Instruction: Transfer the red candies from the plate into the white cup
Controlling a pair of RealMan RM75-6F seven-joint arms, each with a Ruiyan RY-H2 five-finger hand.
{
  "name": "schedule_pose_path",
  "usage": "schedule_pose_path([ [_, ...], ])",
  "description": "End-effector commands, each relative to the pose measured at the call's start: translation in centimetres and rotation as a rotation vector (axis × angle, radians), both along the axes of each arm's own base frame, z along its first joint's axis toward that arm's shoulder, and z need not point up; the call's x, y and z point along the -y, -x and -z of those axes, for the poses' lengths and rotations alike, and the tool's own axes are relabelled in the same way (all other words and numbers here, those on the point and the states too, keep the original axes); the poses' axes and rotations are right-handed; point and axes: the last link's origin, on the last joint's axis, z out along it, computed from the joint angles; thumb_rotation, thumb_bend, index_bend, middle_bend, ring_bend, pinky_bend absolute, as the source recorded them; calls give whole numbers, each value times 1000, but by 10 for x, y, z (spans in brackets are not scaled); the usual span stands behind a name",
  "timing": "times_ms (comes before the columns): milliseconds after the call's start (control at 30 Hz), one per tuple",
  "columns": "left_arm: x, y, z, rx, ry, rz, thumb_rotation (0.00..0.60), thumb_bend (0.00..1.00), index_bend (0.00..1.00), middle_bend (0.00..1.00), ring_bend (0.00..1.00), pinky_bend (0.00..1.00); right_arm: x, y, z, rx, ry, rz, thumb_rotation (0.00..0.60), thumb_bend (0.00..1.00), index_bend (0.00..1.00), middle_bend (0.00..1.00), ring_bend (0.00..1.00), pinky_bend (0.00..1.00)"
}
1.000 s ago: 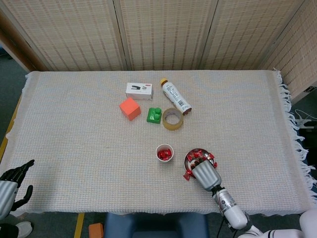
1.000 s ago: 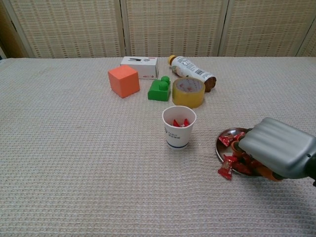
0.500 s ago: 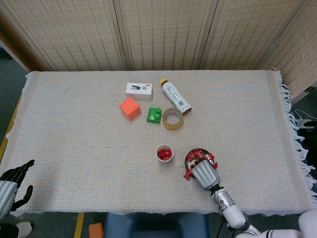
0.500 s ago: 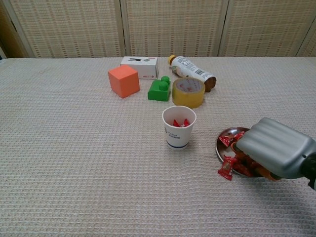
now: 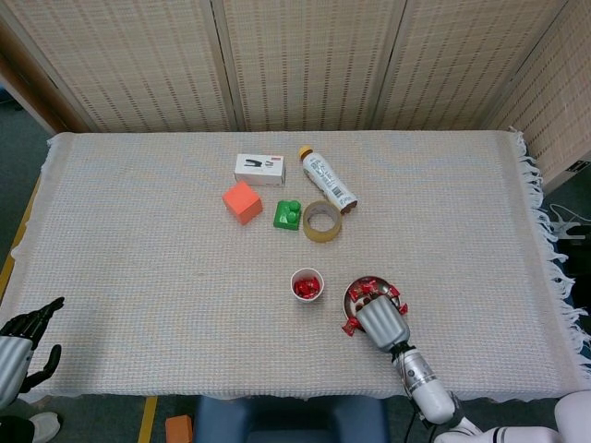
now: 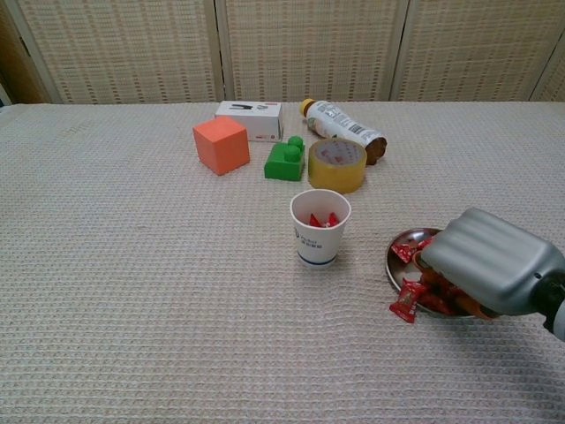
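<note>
From the head view, the table is covered by one pale woven cloth [image 5: 138,221] with a fringe on the right edge. There is one white cup [image 5: 307,283] near the front middle, and it has red candies inside. Just to its right is one small metal plate [image 5: 353,289] with more red candies [image 5: 370,290] in it. One candy [image 5: 350,325] hangs over the front left rim of the plate. The right hand [image 5: 381,321] sits over the front part of the plate, with its grey back up. I cannot tell if its fingers hold a candy, because they are hidden under the hand. The left hand [image 5: 26,325] is over the front left corner of the table, with its dark fingers spread and nothing in them. Farther back, in a bunch, are one white box [image 5: 259,169], one bottle [image 5: 327,179] lying down, one orange cube [image 5: 242,202], one green toy block [image 5: 288,215] and one roll of tape [image 5: 322,221]. The left half and the far right side of the cloth are bare, so there is lots of room there. From the chest view, the white cup [image 6: 320,227] stands up straight, and red candies show inside it. The plate [image 6: 400,243] is near it on the right but does not touch it. The right hand [image 6: 488,261] covers most of the plate, and red candies [image 6: 405,251] peek out under it. One candy [image 6: 404,303] lies at the plate's front edge. The orange cube [image 6: 220,144], white box [image 6: 250,119], green toy block [image 6: 285,160], roll of tape [image 6: 337,164] and bottle [image 6: 343,118] sit in a row behind the cup. The left hand does not show here.
</note>
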Motion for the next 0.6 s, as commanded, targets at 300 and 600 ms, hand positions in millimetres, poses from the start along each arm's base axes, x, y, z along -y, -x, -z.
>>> schedule_pose_path([
  [300, 0, 0, 0, 1, -2, 2, 600, 530, 0, 151, 209, 250, 1, -3, -1, 14, 0, 3, 600, 292, 773, 573, 516, 752],
  [600, -1, 0, 0, 1, -2, 1, 600, 530, 0, 152, 209, 250, 7, -12, -11, 67, 26, 3, 600, 292, 776, 574, 516, 753],
])
